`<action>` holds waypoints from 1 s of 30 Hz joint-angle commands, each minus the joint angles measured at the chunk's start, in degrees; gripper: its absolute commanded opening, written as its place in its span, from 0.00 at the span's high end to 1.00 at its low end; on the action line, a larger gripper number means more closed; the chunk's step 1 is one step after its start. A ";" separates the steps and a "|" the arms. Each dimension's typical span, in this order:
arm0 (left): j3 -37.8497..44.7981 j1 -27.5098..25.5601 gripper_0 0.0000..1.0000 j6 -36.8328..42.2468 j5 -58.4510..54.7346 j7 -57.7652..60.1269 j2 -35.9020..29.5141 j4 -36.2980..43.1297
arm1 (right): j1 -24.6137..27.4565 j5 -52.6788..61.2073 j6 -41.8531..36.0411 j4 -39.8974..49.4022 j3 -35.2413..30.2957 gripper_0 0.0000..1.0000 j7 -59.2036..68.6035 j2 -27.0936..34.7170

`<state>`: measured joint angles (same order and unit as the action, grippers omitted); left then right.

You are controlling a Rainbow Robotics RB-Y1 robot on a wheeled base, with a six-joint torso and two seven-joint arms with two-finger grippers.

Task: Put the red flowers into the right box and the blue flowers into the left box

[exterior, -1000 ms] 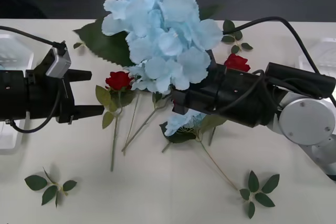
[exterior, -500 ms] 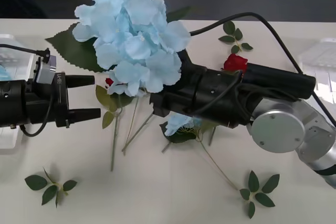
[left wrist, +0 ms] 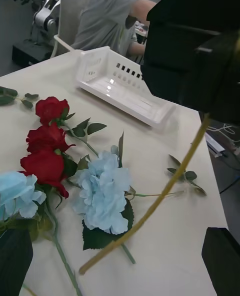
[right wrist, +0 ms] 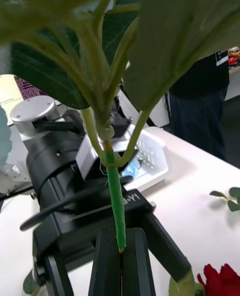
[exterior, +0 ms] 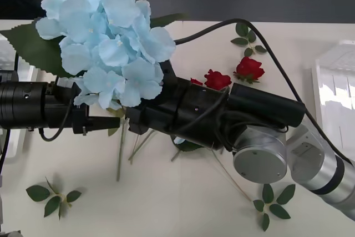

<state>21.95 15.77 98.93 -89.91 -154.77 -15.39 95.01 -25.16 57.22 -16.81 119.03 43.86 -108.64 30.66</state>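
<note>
Green stem of a blue flower (exterior: 102, 43) sits clamped in the right gripper's (right wrist: 120, 256) jaws; left gripper (exterior: 108, 116) jaws apart, seemingly empty.

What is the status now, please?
Right gripper shut on blue flower stem, lifted. Left gripper open beside it. Left box beyond; red flowers on table.

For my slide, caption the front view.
Right pincer carries a blue flower toward the open left pincer.

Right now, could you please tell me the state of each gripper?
Left gripper: open, holding nothing, close beside the right one.
Right gripper: shut on the stem of a blue flower, lifted over the table.
</note>
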 commanded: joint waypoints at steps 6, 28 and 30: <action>-1.38 3.30 0.01 -0.49 -1.05 -0.23 -0.34 -2.99 | -1.12 -2.38 -1.38 0.94 0.08 1.00 3.00 -3.15; -0.94 2.68 1.00 -0.93 -1.32 -0.23 -0.43 -3.43 | -0.50 -3.87 -2.26 0.67 -0.18 1.00 4.49 -2.80; -0.77 2.42 1.00 -0.93 -1.41 -0.23 -0.43 -3.43 | -0.41 -3.96 -2.26 0.67 -0.36 1.00 4.32 -2.62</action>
<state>20.69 18.05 98.79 -90.44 -154.77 -15.39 91.03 -25.16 53.35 -18.79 118.63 43.77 -106.96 28.14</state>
